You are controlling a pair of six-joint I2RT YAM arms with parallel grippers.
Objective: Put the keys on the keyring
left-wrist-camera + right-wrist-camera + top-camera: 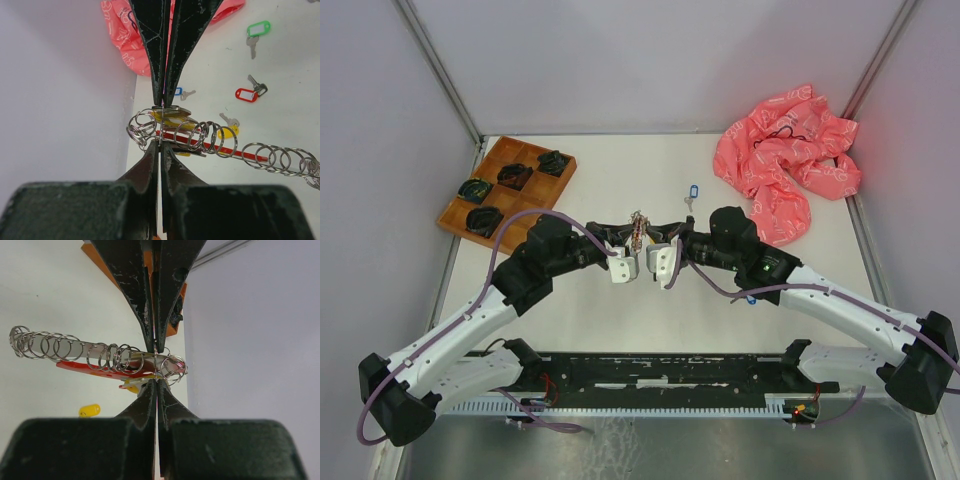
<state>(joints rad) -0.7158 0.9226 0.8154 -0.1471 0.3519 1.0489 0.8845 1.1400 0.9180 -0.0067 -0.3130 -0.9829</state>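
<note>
The keyring (640, 232), a cluster of silvery rings with a curved red piece, hangs above the table between both grippers. My left gripper (632, 243) and right gripper (651, 242) meet tip to tip, each shut on a ring. In the left wrist view my own jaws (160, 144) pinch a ring of the keyring (200, 137), and the right gripper (165, 102) grips from above. In the right wrist view my jaws (156, 382) pinch the keyring (100, 360). A yellow-tagged key (227, 131), red-tagged key (246, 94), green-tagged key (258, 28) and blue-tagged key (692, 192) lie on the table.
A wooden tray (455, 212) with dark coiled items stands at the back left. A crumpled pink bag (785, 165) lies at the back right. Grey walls close in on both sides and the back. A yellow tag (89, 410) lies below the keyring.
</note>
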